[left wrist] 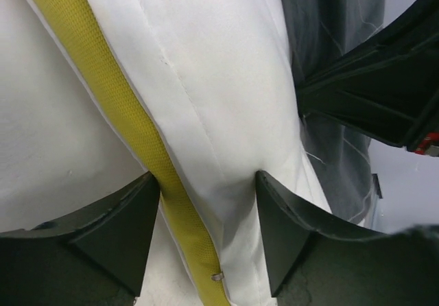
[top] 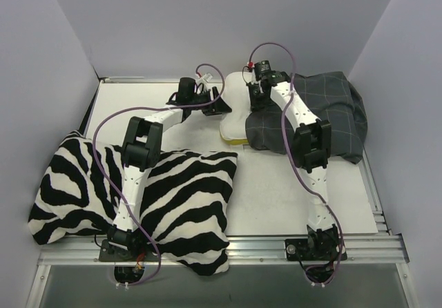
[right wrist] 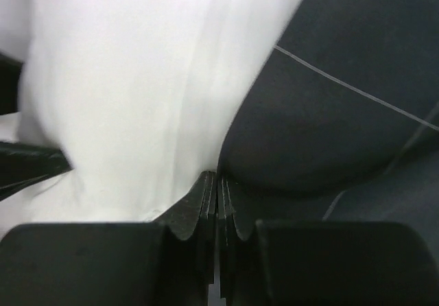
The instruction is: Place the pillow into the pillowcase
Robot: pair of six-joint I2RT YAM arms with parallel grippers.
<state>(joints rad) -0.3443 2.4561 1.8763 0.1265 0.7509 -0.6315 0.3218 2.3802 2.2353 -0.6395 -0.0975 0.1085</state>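
The white pillow (top: 235, 99) lies at the back middle of the table, its yellow side edge (top: 233, 139) facing the near side. Its right part sits inside the mouth of the dark grey checked pillowcase (top: 340, 111), which bunches to the right. My left gripper (top: 222, 108) is open at the pillow's left side; in the left wrist view its fingers (left wrist: 147, 196) stand apart across the yellow band (left wrist: 103, 66). My right gripper (top: 255, 103) is shut at the pillowcase's mouth, where the pillowcase (right wrist: 329, 134) meets the pillow (right wrist: 137, 79).
A large zebra-striped cushion (top: 186, 190) lies over the near left of the table, under the left arm. The white table top (top: 276, 190) shows between the arms. Purple-grey walls close in the back and both sides.
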